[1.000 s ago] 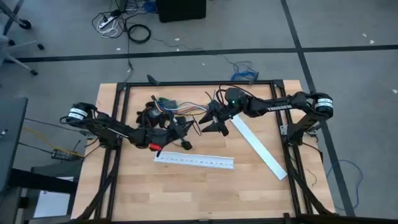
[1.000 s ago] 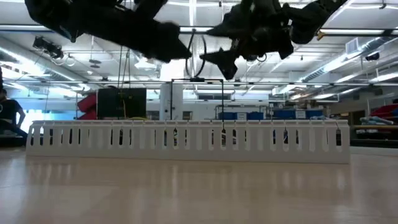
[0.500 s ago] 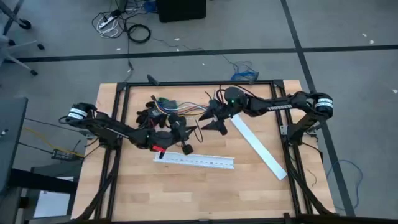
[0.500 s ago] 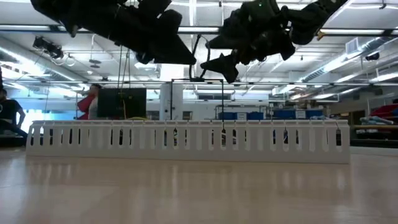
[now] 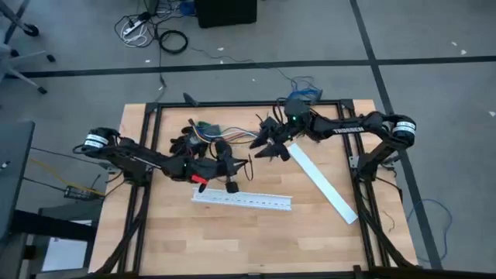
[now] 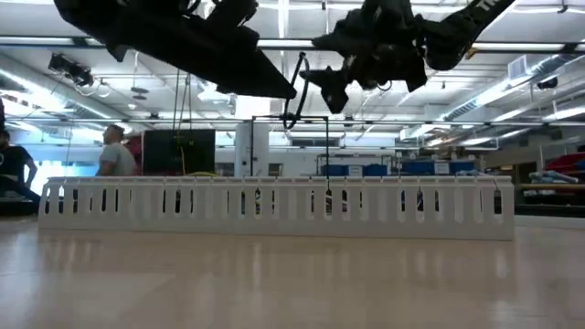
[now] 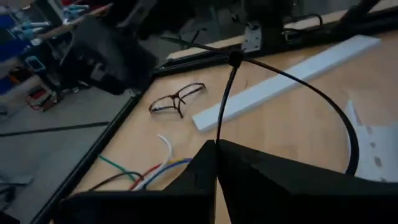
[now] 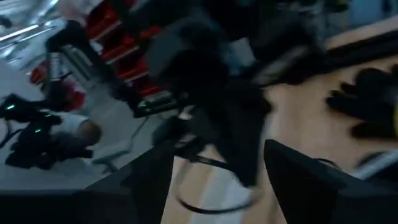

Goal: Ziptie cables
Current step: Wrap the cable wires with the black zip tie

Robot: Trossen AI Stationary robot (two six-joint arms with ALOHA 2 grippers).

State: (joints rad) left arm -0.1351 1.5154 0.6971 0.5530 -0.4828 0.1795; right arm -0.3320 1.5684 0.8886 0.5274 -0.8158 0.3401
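Black ziptie [image 7: 289, 84] above the dark left gripper [image 7: 214, 163]; white, blue, red and green cables [image 7: 152, 172] beside it.

A long white slotted channel [image 5: 242, 201] lay on the wooden bench [image 5: 232, 240], a plain white strip [image 5: 323, 184] angled beside it, and glasses [image 7: 176, 100] rested near the frame.

Left arm stretched low from the left edge toward the middle, left gripper [image 5: 230, 167] raised off the desk with fingers [image 7: 205, 168] pressed together. Right arm reaching in from the right edge, right gripper [image 5: 267, 142] lifted too, fingers [image 8: 298, 180] spread apart, facing the left fingers, near them.
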